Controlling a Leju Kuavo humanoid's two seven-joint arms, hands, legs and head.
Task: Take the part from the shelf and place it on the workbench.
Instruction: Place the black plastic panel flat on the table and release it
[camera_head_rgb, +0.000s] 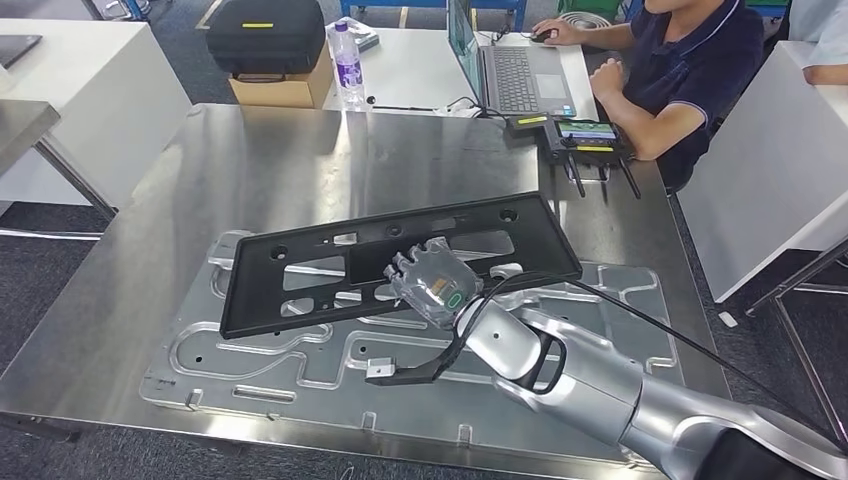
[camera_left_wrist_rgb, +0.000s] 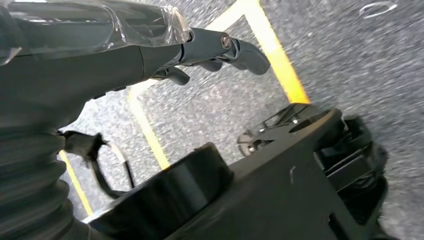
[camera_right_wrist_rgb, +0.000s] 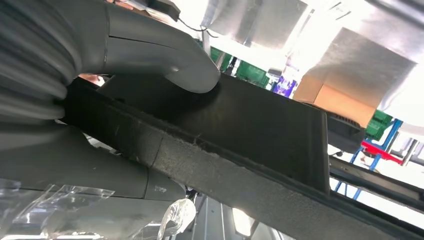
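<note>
Right hand (camera_head_rgb: 432, 285) clamped on the long black part (camera_head_rgb: 390, 260), thumb (camera_right_wrist_rgb: 165, 60) underneath and the other fingers on top, gripping the near edge around mid-length. Part sitting tilted over the metal fixture plate (camera_head_rgb: 300, 360) on the workbench (camera_head_rgb: 250, 150), left end low near 9 o'clock, right end riding higher toward 2 o'clock. Hard to say whether the left end is actually touching the plate or just hovering.

For the step itself: probably best to level the part out first, then lower slow and flat so both ends land together instead of one corner digging in. Worth lining it up with the plate's outline before letting go, and opening the fingers only once the weight is clearly on the surface. Thumb under the part needs room to slide out, so maybe set down the far edge first.

Left hand (camera_left_wrist_rgb: 220, 47) hanging down over grey floor with yellow tape lines (camera_left_wrist_rgb: 280, 65), fingers fairly straight, nothing in them as far as visible.

Hidden stuff: underside of the part and the thumb mostly blocked, plastic wrap on the hand muddies things. Person (camera_head_rgb: 690, 70) at 1 o'clock cut off by the frame, working at a laptop (camera_head_rgb: 515, 75). Blue shelving with green crates in the background.
</note>
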